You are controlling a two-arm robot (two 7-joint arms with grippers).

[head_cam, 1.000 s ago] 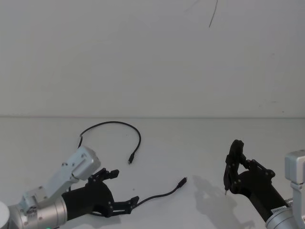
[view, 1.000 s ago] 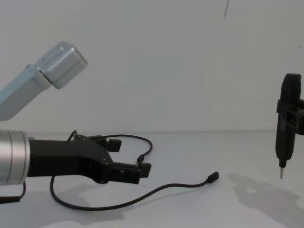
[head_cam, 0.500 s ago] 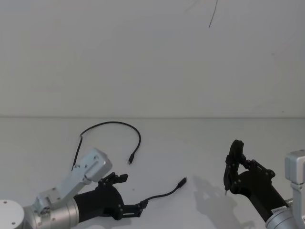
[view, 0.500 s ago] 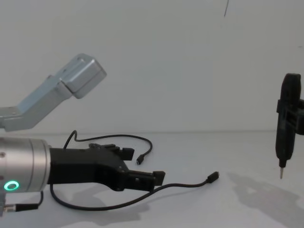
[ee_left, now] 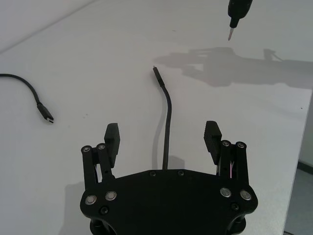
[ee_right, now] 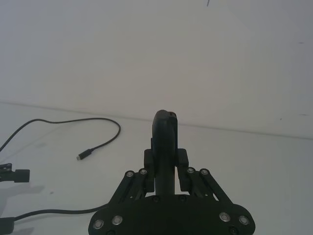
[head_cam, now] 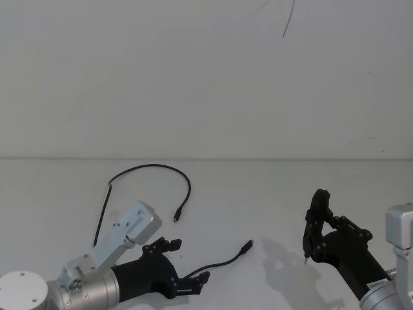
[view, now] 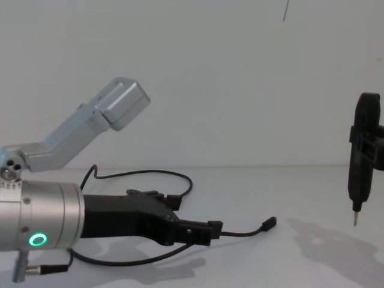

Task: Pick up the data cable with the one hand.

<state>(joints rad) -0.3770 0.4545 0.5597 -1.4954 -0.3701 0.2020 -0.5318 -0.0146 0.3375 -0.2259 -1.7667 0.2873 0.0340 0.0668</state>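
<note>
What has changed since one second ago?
The left gripper, black with flat jaws, slid toward the robot's right along the long thin black data cable; its open jaws now straddle it, not gripping. The cable lay still on the white table; the right gripper kept holding its slim black tool.

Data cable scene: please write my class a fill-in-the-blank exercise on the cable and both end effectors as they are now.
1. The left end effector, straddling the cable, is ___.
2. The ring light on the left wrist glows ___.
3. The right end effector is shut on a black tool whose pale tip points ___.

Missing words: open; green; down.
</note>
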